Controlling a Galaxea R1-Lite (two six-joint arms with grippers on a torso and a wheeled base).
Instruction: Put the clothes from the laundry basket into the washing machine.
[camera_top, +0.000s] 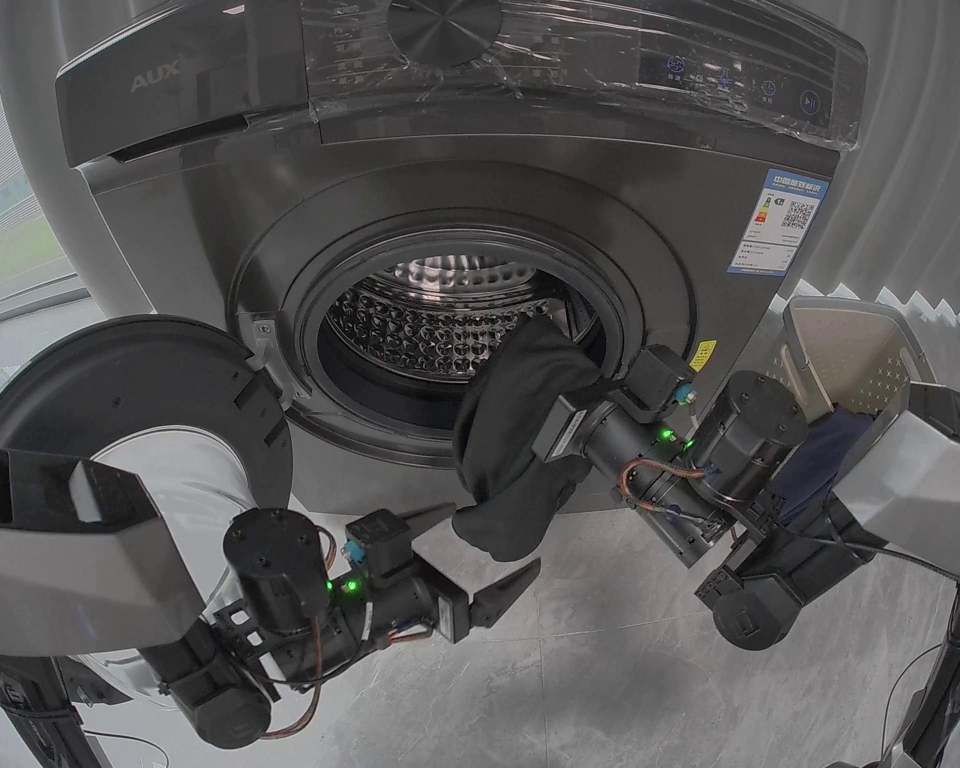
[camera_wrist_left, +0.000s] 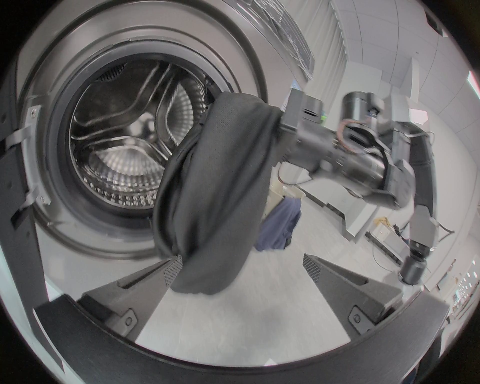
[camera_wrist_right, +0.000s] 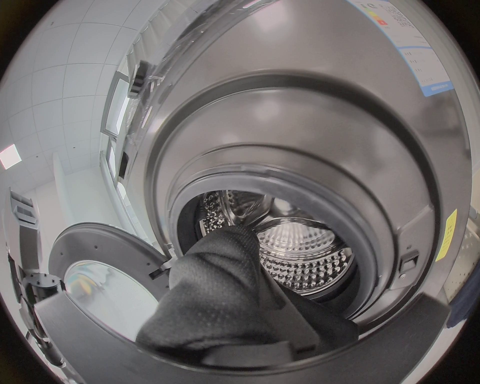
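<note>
A: Where do things stand, biggest first?

B: The washing machine faces us with its drum in full sight. Its door is swung wide at 9 o'clock of the mouth. The laundry basket sits at 3 o'clock of the machine, with blue clothes in it.

A: And the piece in hand?

B: A black garment hangs at the rim of the mouth, at about 4 o'clock on it. Its upper end is draped over the right gripper, which looks clamped on it, though the cloth covers the fingers. The long axis runs from 12 down to 6, so most of the garment is outside and below the sill.

A: The left side?

B: The left gripper waits at 8 o'clock of the garment's tail, near it, jaws spread and empty.

A: So what does the push depend on?

B: I judge the drum's hollow lies toward 10 o'clock from the held end. The right arm is the nearer one and must carry the garment in that way, and the hanging tail may catch on the sill
</note>
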